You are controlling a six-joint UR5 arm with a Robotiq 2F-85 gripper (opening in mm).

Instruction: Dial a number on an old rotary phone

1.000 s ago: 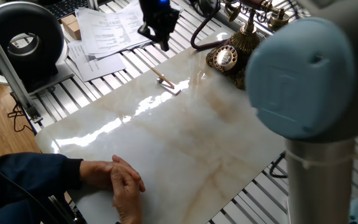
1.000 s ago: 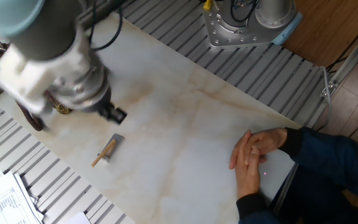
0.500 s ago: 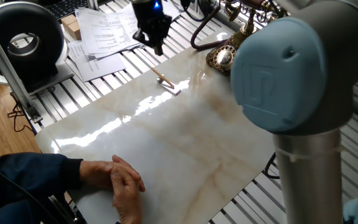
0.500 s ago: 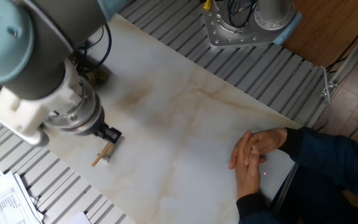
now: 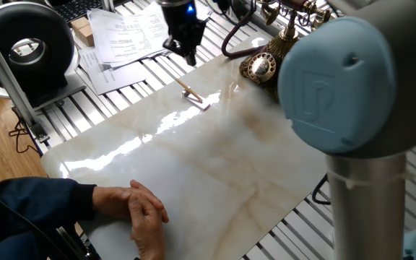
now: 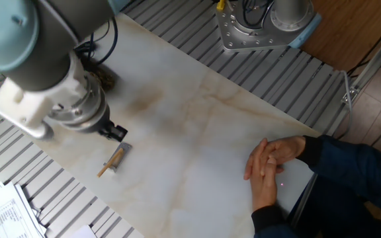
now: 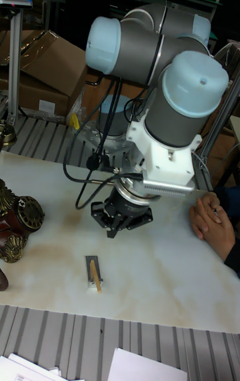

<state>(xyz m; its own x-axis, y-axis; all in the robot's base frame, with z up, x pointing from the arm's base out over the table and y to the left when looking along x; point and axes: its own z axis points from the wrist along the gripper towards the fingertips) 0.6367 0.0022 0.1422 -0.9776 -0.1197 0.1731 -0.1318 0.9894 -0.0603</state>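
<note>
The old rotary phone [image 5: 262, 66] stands at the far right corner of the marble slab, its brass dial facing the slab and its tall cradle [image 5: 289, 22] behind. In the tall fixed view the old rotary phone [image 7: 20, 221] shows at the left edge; in the other fixed view the arm hides most of it. My gripper [image 5: 189, 52] hangs above the slab's far edge, left of the phone, fingers together and empty. A short wooden stick on a small grey block [image 5: 195, 95] lies on the slab just below the gripper [image 6: 116, 132], apart from it.
A person's clasped hands [image 5: 141, 211] rest on the slab's near edge. A big black round device [image 5: 27, 45] and papers [image 5: 128, 35] lie beyond the slab at the left. The arm's base [image 6: 263, 23] stands on the slatted table opposite the phone.
The gripper dipped toward the stick, then drew back slightly toward the phone. The arm's elbow swung with it. Stick, phone and hands have not moved.
</note>
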